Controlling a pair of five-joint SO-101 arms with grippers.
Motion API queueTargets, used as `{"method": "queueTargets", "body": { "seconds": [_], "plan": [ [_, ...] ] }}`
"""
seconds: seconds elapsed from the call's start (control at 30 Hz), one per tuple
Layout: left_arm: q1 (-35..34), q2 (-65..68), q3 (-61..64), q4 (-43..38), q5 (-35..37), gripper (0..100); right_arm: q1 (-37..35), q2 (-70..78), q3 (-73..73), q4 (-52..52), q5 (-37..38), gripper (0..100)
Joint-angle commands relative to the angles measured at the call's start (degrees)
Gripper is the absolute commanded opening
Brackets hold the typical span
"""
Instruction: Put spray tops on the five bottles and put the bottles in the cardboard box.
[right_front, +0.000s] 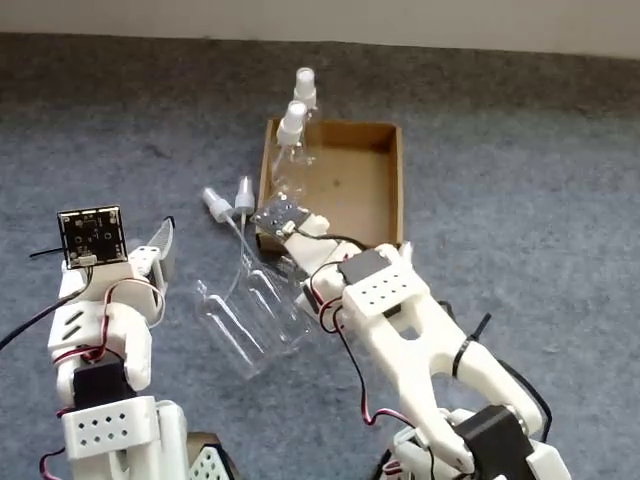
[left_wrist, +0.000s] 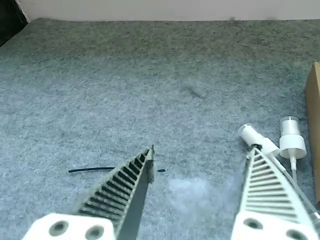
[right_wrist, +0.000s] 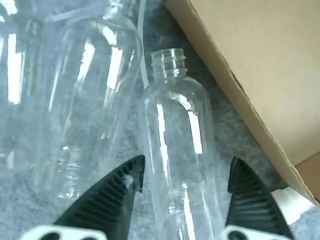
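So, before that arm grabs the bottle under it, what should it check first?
1. Right tool open: ok.
2. Bottle lies between its jaws: ok.
3. Bottle neck bare, ready for a top: ok.
4. Left tool open: ok.
5. Tops lie loose on the carpet near the Left tool: ok.
6. Box has free floor: ok.
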Motion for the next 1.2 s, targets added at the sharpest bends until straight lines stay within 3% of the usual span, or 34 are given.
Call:
{"method": "queueTargets", "body": {
  "seconds": [0.0, 0.27, 0.53, 0.67, 0.83, 0.97, 1.17],
  "plan": [
    [1.4, 0.3, -1.1, -1.1, 0.3, 27, 0.9, -0.7, -2.7, -0.3, 0.0, 22.8],
    [1.9, 0.3, -1.1, -1.1, 0.2, 27, 0.8, -0.7, 1.9, -0.3, 0.1, 21.9],
    [1.9, 0.3, -1.1, -1.1, 0.2, 27, 1.2, -0.7, 5.8, 0.0, 0.1, 8.7],
    [1.9, 0.3, -1.1, -1.1, 0.2, 27, 2.5, -0.8, 8.0, 4.2, 0.1, 2.2],
    [1.8, 0.3, -1.1, -1.1, 0.2, 27, 4.4, -9.5, 8.7, 14.5, 0.1, 1.3],
    [1.8, 0.3, -1.1, -1.1, 0.2, 27, 10.9, -24.7, 9.8, 23.7, 0.5, 1.3],
    [1.8, 0.3, -1.1, -1.1, 0.2, 27, 34.1, -38.4, 7.9, 29.4, 6.3, 1.3]
  ]
}}
